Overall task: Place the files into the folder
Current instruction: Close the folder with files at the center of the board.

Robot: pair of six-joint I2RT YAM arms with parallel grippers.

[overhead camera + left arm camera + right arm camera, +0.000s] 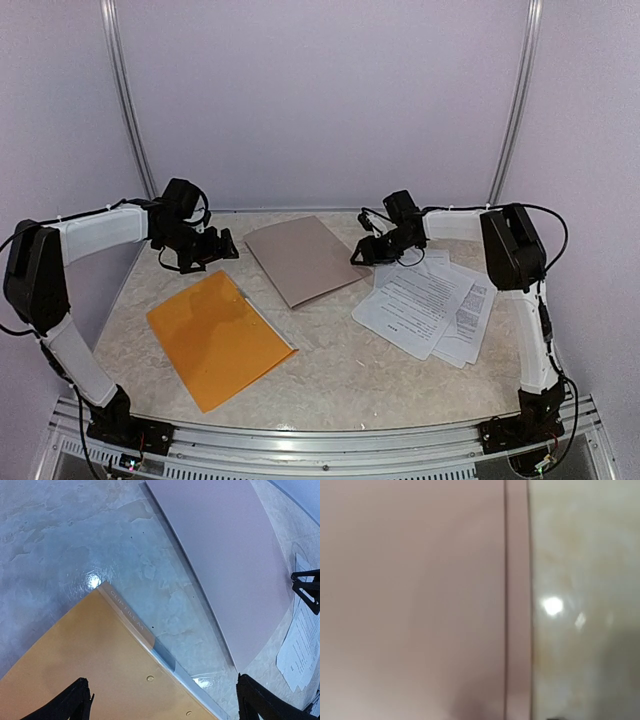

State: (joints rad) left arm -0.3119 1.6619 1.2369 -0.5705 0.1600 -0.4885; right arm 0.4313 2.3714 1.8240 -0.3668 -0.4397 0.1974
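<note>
Left wrist view — left fingers [75, 702] spread above folder [75, 655] corner, right fingers [368, 250] (state unclear) near files [420, 300]

Even soft light; glare spots on table [93, 580]; right wrist view blurred.

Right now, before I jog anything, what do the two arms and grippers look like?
Both arms match: the left arm and right arm have white-covered links between bulky black joint housings, with thin black cables looping alongside. The left gripper and right gripper are black, each with two tapering fingers.
</note>
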